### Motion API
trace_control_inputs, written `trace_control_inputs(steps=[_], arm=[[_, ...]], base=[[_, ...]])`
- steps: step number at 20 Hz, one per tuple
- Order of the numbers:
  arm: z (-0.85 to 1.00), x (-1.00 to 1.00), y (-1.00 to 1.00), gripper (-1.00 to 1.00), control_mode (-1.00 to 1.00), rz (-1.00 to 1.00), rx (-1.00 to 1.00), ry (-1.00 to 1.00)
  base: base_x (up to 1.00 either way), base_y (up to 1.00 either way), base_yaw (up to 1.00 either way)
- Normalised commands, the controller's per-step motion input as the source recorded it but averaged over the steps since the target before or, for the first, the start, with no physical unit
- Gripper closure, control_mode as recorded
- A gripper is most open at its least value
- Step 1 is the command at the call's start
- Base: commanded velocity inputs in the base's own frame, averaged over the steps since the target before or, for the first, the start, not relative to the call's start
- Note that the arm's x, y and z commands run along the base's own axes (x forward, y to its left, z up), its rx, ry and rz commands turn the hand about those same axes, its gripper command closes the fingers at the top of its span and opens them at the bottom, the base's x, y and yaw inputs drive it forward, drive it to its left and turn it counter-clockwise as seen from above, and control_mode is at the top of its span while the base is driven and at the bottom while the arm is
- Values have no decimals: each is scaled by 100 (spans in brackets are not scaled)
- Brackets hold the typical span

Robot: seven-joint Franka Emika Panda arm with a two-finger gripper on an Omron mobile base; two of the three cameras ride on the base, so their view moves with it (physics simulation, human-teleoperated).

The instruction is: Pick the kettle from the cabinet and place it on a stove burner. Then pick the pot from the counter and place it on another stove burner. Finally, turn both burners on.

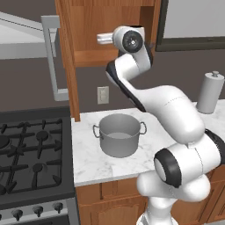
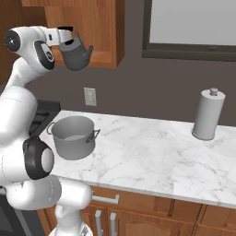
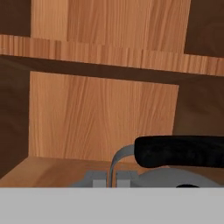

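Observation:
The small dark grey kettle (image 2: 76, 56) hangs in the air in front of the open wooden cabinet (image 2: 99, 32), above the counter. My gripper (image 2: 68, 32) is shut on the top of its arched handle. In the hand view the black handle (image 3: 179, 151) crosses the lower right, and the gripper (image 3: 111, 179) is closed on the handle's grey end strap, facing the cabinet's back wall (image 3: 100, 118). The wide grey pot (image 1: 118, 134) stands on the white marble counter (image 1: 88, 154) beside the stove burners (image 1: 30, 149), below the kettle.
The cabinet's brown door (image 1: 50, 26) hangs open beside the stove's hood, its long bar handle (image 1: 53, 66) reaching down. A tall grey cylinder with a knob top (image 2: 208, 115) stands at the back right of the counter. Dark knobs (image 1: 37, 211) line the range front.

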Motion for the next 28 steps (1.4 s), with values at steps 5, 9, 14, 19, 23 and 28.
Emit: trace_control_inputs(steps=[5, 9, 14, 19, 23, 28], arm=[[0, -44, 0, 100, -100, 0, 0, 0], [0, -41, -3, 100, -100, 0, 0, 0], [-4, -42, -10, 100, -100, 0, 0, 0], [-10, -46, -13, 100, -100, 0, 0, 0], [-11, -42, -11, 100, -100, 0, 0, 0], [-17, -38, -8, 100, -100, 0, 0, 2]], base=[[0, 0, 0], [0, 0, 0], [0, 0, 0], [0, 0, 0], [0, 0, 0], [0, 0, 0]])
